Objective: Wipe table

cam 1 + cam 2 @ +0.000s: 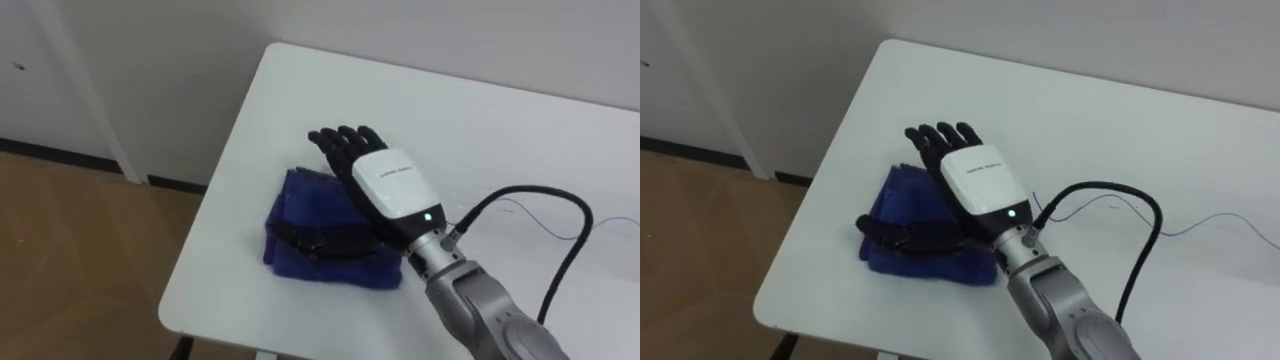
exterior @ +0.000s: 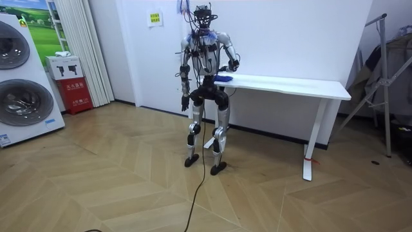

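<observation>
The right hand (image 1: 388,185) hovers flat above the blue cloth (image 1: 295,215), fingers straight and close together, thumb splayed. I'd press evenly, then sweep across the white table (image 1: 480,110) beyond the fingertips.

A dark blue cloth (image 1: 295,210), folded into a thick, slightly rumpled pad, is lying flat near the left front corner of the white bench (image 1: 480,120). The right hand (image 1: 390,185) is held above its right half, fingers straight.
</observation>
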